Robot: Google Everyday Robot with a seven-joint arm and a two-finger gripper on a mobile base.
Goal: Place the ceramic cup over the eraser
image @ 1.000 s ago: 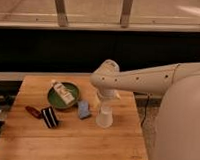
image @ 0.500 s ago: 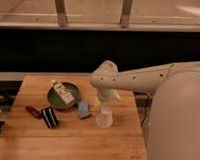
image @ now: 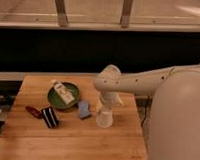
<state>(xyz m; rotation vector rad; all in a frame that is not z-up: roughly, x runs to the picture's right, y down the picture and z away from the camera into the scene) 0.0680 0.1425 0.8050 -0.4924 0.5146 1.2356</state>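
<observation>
The gripper (image: 108, 104) is held pointing straight down over the cup (image: 104, 119), fingers spread apart, apparently so that the cup can be grasped where it stands on the table (image: 70, 143), well right of the eraser (image: 50, 117), beyond the pad (image: 83, 109).

No legible text, label, number anywhere. Hand (image: 106, 106), jaws apart, at upper end of ceramic cup (image: 104, 119).

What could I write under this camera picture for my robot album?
The gripper sits atop the ceramic cup on the wooden table; the eraser lies apart, near the green bowl.
</observation>
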